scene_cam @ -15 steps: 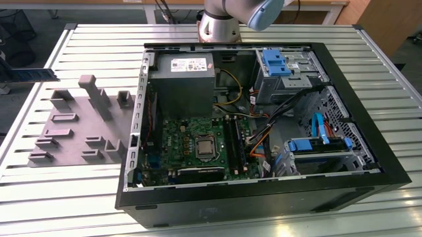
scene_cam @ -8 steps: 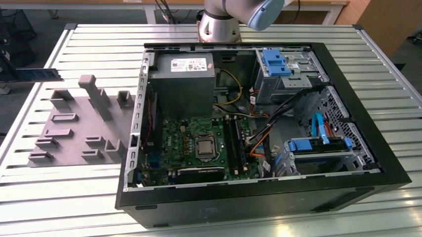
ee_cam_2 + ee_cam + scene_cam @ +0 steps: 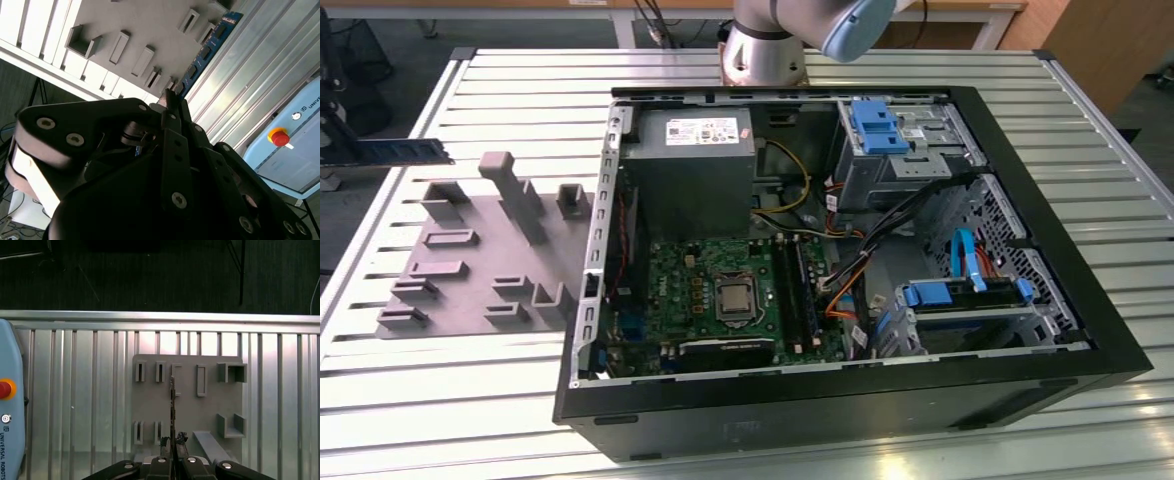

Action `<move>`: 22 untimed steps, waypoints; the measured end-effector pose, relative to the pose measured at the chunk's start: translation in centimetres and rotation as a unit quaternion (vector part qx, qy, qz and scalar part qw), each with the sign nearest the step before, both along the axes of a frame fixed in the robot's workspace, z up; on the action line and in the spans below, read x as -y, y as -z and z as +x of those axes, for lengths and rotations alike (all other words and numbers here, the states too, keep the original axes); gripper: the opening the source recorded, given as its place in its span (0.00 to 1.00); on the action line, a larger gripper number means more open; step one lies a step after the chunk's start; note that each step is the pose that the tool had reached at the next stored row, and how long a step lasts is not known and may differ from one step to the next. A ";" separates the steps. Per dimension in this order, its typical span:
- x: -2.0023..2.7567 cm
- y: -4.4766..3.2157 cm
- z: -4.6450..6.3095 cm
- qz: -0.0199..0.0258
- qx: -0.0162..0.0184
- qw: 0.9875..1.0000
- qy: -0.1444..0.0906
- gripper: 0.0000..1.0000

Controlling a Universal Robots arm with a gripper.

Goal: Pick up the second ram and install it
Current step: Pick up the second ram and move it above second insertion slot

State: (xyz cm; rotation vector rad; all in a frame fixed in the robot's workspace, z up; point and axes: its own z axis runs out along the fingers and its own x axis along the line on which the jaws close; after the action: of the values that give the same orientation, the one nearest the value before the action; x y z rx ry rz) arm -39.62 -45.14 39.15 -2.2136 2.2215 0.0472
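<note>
So the second ram [image 3: 411, 151] is clamped edge-on in the gripper [image 3: 172, 442], which is closed tight near the middle of the stick. It's held up in the air over the grey fixture plate [image 3: 467, 270], at the exterior view's left. In the second wrist view one end of the stick can be seen poking straight out past the gripper, chips showing.

The open PC case [image 3: 854, 400] is parked well apart from it on the slatted desk [image 3: 854, 70], with the black memory slots [image 3: 790, 285] just beside the CPU socket [image 3: 736, 297].

Pickup looks done, install not.

For the carry, the stick should probably be kept square in the grip, with its long edge lined up with the slots and kept clear of the case wall and cables [image 3: 854, 270]. Only a short bit is pinched, so it could get twisted easily.
</note>
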 end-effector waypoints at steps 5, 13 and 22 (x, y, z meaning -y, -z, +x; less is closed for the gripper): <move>0.00 0.00 0.1 0.000 0.000 1.000 0.000 0.14; 0.00 0.00 0.3 0.000 0.000 1.000 0.000 0.14; 0.00 -0.01 1.5 0.000 0.000 1.000 0.000 0.14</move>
State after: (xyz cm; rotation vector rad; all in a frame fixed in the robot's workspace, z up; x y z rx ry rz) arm -38.08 -45.14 39.16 -2.2136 2.2215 0.0472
